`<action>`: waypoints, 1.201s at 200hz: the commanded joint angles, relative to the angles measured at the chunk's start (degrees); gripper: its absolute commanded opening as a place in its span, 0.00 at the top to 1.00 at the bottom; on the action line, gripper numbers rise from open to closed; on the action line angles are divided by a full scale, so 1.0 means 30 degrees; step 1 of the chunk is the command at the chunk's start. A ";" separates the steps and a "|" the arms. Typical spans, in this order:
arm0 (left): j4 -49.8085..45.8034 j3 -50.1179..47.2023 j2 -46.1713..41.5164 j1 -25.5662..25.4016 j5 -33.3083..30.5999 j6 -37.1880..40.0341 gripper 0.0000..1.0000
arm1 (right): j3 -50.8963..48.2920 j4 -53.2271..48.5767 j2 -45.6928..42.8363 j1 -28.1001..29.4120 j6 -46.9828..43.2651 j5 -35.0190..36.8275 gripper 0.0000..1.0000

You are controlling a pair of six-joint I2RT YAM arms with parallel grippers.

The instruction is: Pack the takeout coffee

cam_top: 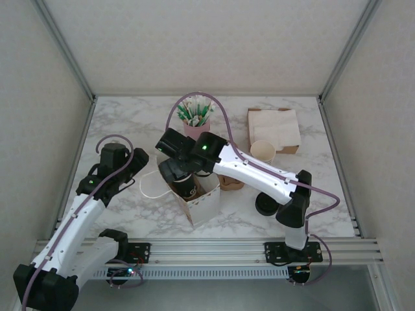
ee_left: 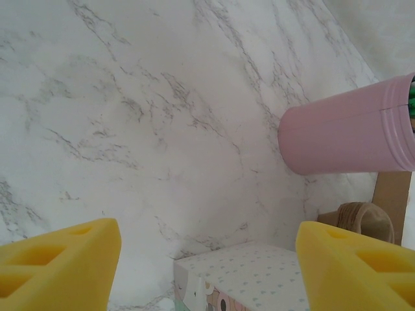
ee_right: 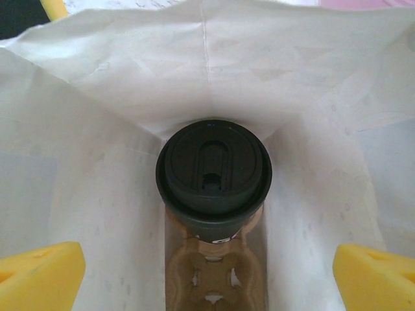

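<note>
Grey-veined white marble surface (cam_top: 130,123). An open-topped white paper bag (cam_top: 202,206) stands mid-surface. The right end effector (ee_right: 209,254) is above the bag mouth, yellow pads spread wide, released. The left end effector (ee_left: 207,265) is near the bag, also released, grasping nothing. The takeout coffee (ee_right: 214,165), a small cup with a round black plastic lid, sits upright inside the bag on a brown cardboard carrier (ee_right: 211,290).

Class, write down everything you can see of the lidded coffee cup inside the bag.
The cup stands upright deep inside the white paper bag, seen from above. Its round black plastic lid, with a raised rim and an oblong sip recess, is pressed on. The little wall showing under the lid looks dark, with a scrap of pale print. It sits in a brown cardboard carrier on the bag's floor, close to one bag wall. Nothing grips it.
</note>
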 commanded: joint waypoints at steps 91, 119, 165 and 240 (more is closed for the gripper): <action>-0.0303 0.0994 -0.0095 -0.0230 -0.0447 0.0441 0.27 | 0.1797 -0.0665 -0.2670 0.0182 -0.1227 0.0948 0.05; -0.0331 0.1069 -0.0128 -0.0242 -0.0477 0.0535 0.27 | 0.2506 -0.0706 -0.2744 0.0195 -0.1653 0.1255 0.10; -0.0635 0.1345 -0.0150 -0.0236 -0.0656 0.0849 0.28 | 0.4708 -0.0128 -0.2452 -0.0566 -0.3469 0.3179 0.33; -0.1030 0.1947 -0.0070 -0.0264 -0.0805 0.1404 0.37 | 0.4811 0.2931 -0.1648 -0.6470 -0.4015 0.1112 0.42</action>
